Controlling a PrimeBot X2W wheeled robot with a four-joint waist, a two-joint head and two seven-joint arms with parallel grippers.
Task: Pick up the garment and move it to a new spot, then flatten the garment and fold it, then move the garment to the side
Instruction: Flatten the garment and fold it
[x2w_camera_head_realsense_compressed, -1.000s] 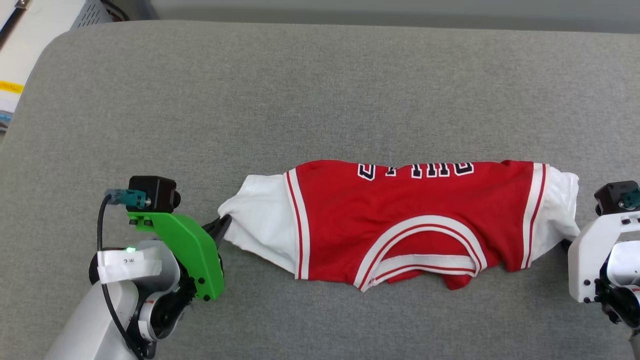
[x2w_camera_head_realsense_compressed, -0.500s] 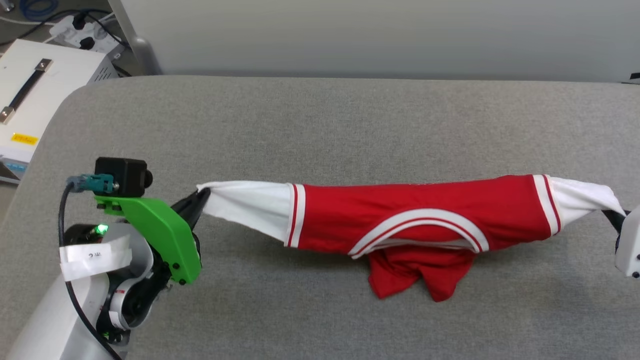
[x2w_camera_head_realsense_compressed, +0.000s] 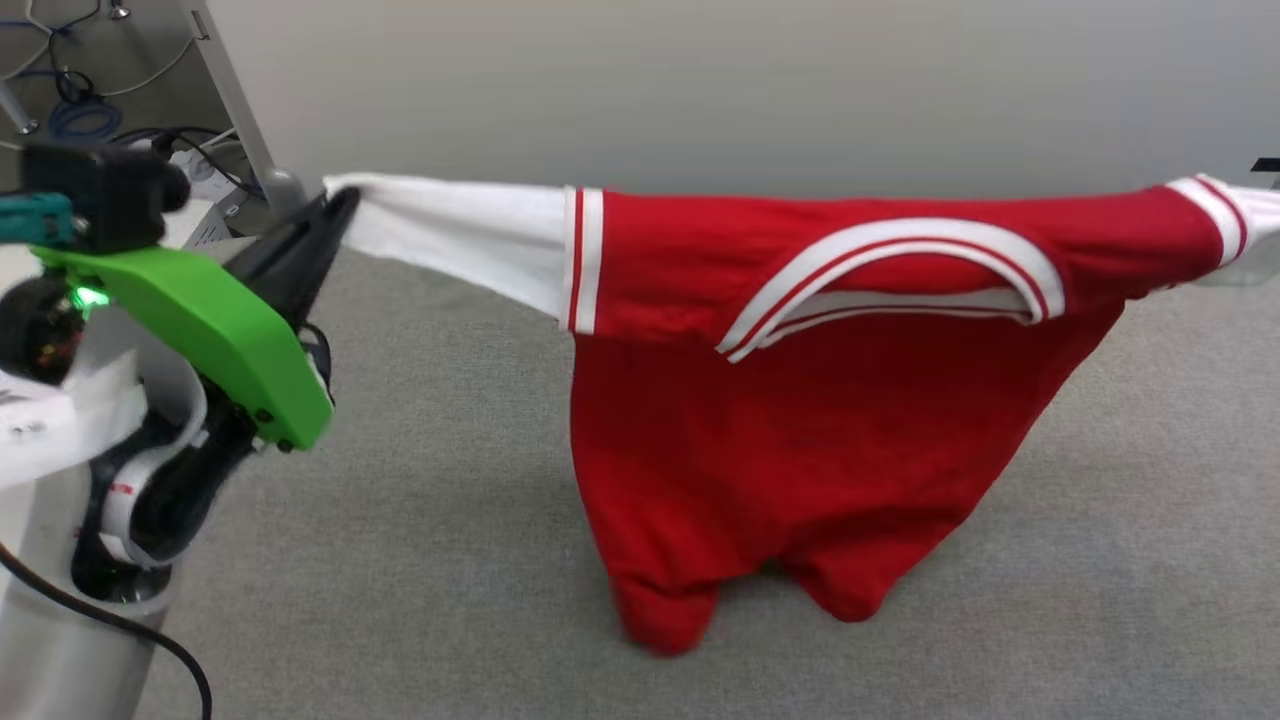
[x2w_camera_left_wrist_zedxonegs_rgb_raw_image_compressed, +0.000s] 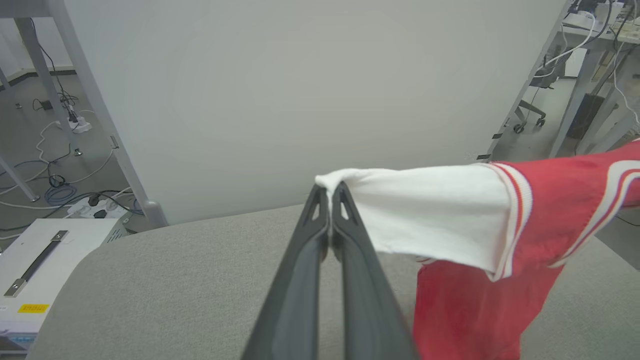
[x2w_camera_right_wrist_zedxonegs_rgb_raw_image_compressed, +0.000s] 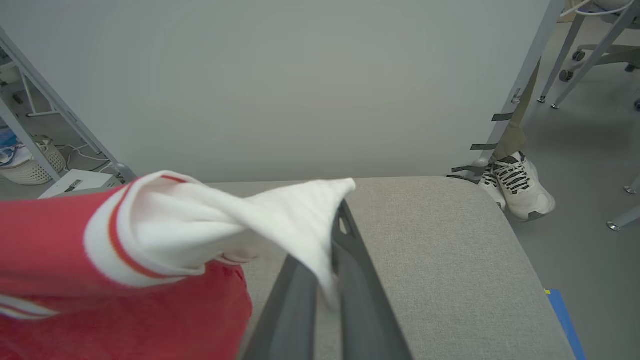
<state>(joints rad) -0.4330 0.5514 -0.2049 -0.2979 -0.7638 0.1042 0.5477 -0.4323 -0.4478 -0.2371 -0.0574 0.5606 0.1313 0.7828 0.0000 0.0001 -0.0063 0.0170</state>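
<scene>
Red jersey T-shirt (x2w_camera_head_realsense_compressed: 800, 420) hung by both sleeves above the grey padded desk (x2w_camera_head_realsense_compressed: 450, 480).
Left pincer (x2w_camera_left_wrist_zedxonegs_rgb_raw_image_compressed: 329, 192) clamped tight on the tip of one white sleeve (x2w_camera_head_realsense_compressed: 460, 235); right pincer (x2w_camera_right_wrist_zedxonegs_rgb_raw_image_compressed: 340, 220) clamped on the opposite sleeve (x2w_camera_right_wrist_zedxonegs_rgb_raw_image_compressed: 240, 220), cloth draped over its fingers. Shoulder line stretched taut between them, striped neck trim below the taut top edge, red body hanging toward the desk; hem contact cannot be confirmed. A person's shoes (x2w_camera_right_wrist_zedxonegs_rgb_raw_image_compressed: 520, 185) stand past the desk's far corner.

Lighting: even, diffuse indoor light from above; moderately bright; no glare.
Shadows: one faint, soft-edged patch on the grey padded surface (x2w_camera_head_realsense_compressed: 450, 500) beneath the hanging garment (x2w_camera_head_realsense_compressed: 800, 450).
Focus: green bracket (x2w_camera_head_realsense_compressed: 200, 330) soft in the head view; left gripper (x2w_camera_left_wrist_zedxonegs_rgb_raw_image_compressed: 330, 195) blurs towards the bottom edge of its wrist view.
Distortion: frame legs (x2w_camera_left_wrist_zedxonegs_rgb_raw_image_compressed: 100, 115) lean outward at the wrist-view edges.
</scene>
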